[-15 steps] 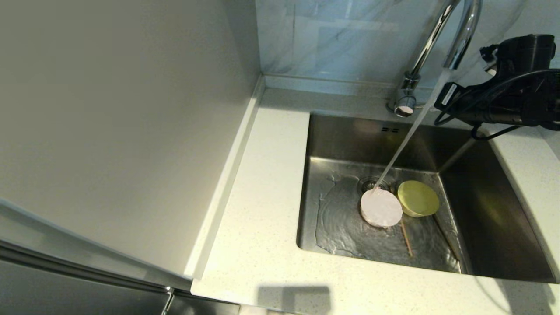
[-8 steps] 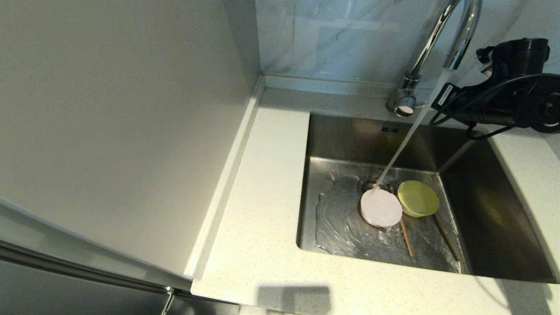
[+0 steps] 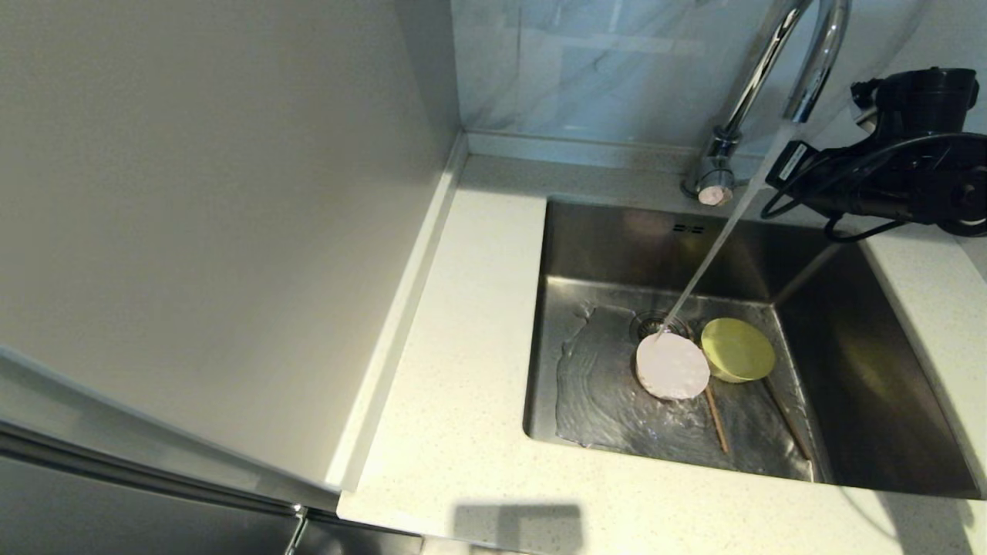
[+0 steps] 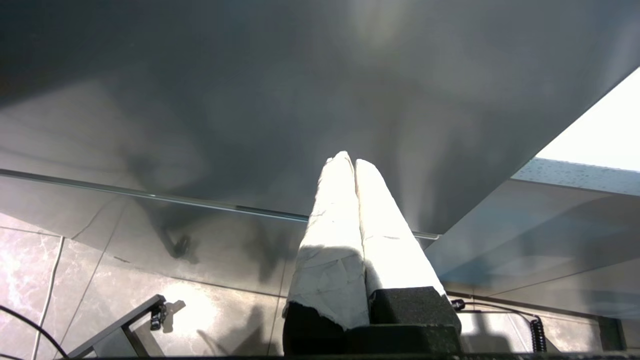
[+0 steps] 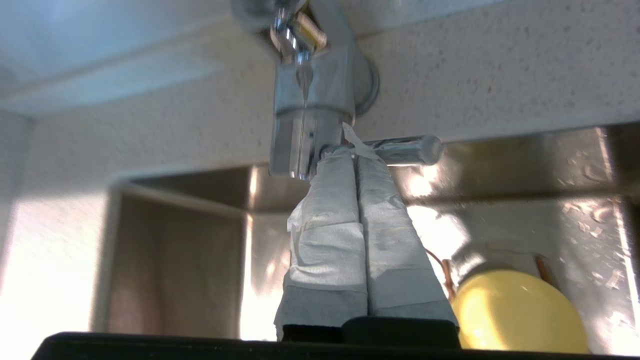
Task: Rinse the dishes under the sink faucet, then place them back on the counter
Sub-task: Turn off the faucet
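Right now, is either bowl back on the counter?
No, the pink bowl and yellow-green bowl both sit inside the sink.

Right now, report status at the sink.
Right pincer shut, at faucet lever. Left pincer shut, parked. Water running; pink bowl, yellow-green bowl, chopsticks in sink.

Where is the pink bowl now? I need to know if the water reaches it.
In the head view, the pink bowl sits on the sink floor by the drain, touching the yellow-green bowl on its right, with the faucet stream landing at its rim.
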Motion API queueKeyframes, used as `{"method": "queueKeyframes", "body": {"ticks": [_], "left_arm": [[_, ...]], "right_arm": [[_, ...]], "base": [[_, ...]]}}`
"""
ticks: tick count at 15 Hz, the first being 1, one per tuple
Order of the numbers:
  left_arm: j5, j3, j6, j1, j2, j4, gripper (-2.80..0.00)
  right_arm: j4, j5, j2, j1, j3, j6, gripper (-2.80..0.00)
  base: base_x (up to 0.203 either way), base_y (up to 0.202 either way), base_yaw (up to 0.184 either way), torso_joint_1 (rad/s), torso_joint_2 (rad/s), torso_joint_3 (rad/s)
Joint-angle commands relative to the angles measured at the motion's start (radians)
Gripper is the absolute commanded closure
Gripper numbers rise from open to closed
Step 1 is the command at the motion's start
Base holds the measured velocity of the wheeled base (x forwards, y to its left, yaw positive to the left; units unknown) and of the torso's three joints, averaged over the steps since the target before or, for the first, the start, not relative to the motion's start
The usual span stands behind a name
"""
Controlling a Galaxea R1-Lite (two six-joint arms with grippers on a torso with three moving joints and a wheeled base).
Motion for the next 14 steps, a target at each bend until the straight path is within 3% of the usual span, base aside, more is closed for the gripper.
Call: {"method": "queueKeyframes", "body": {"ticks": [1,14], "left_arm": [[0.000,0.000,0.000,0.000,-0.003,0.000,0.00],[0.000,0.000,0.000,0.000,-0.003,0.000,0.00]], "right_arm": [[-0.013,0.008,0.002,-0.009,-0.001,0.014,0.00],[-0.030,0.052,-0.013,-0.010,0.001,0.092,0.00]], "base": [[0.000,0.000,0.000,0.000,0.00,0.000],[0.000,0.000,0.000,0.000,0.00,0.000]]}}
